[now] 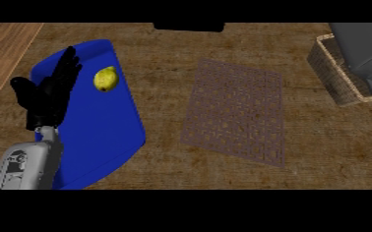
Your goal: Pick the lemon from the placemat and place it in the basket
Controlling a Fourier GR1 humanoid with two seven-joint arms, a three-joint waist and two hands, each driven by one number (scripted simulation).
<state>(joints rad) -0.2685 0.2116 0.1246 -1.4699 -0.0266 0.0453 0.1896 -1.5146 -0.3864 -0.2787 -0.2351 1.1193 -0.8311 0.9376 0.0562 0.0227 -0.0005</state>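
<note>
Left hand [45, 96] is at the view's left, over the left part of the blue mat [102, 128]. Fingers are straight and spread, pointing up and slightly right, thumb splayed out to the left. Nothing in the hand. Grey forearm [30, 166] comes in from the lower left corner, overlapping the mat's lower left part.

Lemon [106, 78] lies on the mat, just right of the fingertips, near them but not touching. It sits in the mat's upper part, close to the right edge, long axis roughly up-down in the view. Yellow, with a darker spot at its lower end.

The mat is a rounded blue shape, tilted, running from upper left down to the lower left. The lemon is the only loose thing on it.

To the right, in the middle of the counter [167, 44], lies a brown mesh mat [236, 113], flat, tilted a bit, with nothing on it. Well apart from the lemon.

Basket [335, 73] is at the far right edge, upper part, woven wall visible, partly cut off by the frame. A grey shape shows above and inside its rim; can't tell what it is. No lemon in it.

Right hand does not show.
</note>
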